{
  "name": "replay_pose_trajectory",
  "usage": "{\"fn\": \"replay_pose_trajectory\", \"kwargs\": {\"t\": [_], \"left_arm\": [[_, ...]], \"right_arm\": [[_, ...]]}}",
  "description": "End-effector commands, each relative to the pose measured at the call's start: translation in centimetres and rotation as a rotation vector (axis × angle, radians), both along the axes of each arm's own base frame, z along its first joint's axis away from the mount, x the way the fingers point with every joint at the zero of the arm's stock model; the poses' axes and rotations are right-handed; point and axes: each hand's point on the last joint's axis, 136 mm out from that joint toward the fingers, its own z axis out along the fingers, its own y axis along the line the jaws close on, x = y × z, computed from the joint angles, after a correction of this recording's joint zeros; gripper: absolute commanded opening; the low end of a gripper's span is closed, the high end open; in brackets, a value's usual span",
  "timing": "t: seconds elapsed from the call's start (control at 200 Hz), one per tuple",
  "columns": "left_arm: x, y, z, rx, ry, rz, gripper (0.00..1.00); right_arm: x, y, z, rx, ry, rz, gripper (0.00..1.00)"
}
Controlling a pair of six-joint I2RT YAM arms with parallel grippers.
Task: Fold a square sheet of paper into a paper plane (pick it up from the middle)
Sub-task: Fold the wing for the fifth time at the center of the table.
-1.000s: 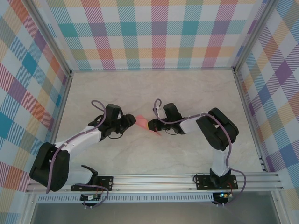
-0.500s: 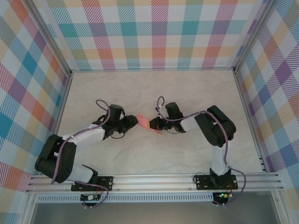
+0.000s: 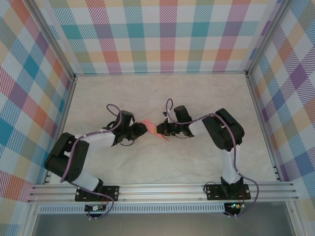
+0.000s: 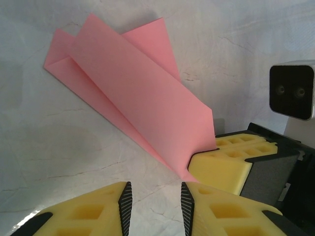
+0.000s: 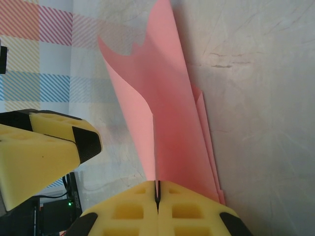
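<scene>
Right gripper (image 5: pixel 157 191) pressed together on the narrow end of the pink paper (image 5: pixel 167 123), pinching it between yellow pads. Paper folded into a long wedge of several layers, top flap lifted, lower layers against the pale marbled table (image 4: pixel 246 44). Left gripper (image 4: pixel 156 199) spread, a gap between its jaws and nothing in it; aimed at the pinched tip, just short of it. From above, both grippers nose to nose near the table's middle, paper between them.
</scene>
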Motion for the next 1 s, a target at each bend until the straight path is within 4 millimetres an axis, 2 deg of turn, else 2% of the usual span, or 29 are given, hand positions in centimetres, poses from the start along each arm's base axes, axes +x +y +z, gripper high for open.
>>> {"fn": "replay_pose_trajectory", "kwargs": {"t": [0.0,0.37,0.76,0.995], "left_arm": [[1.4,-0.6,1.0,0.002,-0.076,-0.014,0.34],[2.4,-1.3,0.6,0.000,-0.117,-0.025,0.30],[3.3,-2.2,0.1,0.002,-0.137,-0.041,0.20],[3.8,-2.7,-0.6,0.001,-0.129,-0.053,0.19]], "right_arm": [[0.2,0.0,-0.7,0.010,0.066,-0.002,0.00],[0.7,-0.7,-2.4,-0.029,0.173,-0.051,0.00],[0.5,-1.9,-5.5,-0.139,0.284,-0.109,0.00],[0.5,-2.3,-6.2,-0.169,0.313,-0.122,0.00]]}}
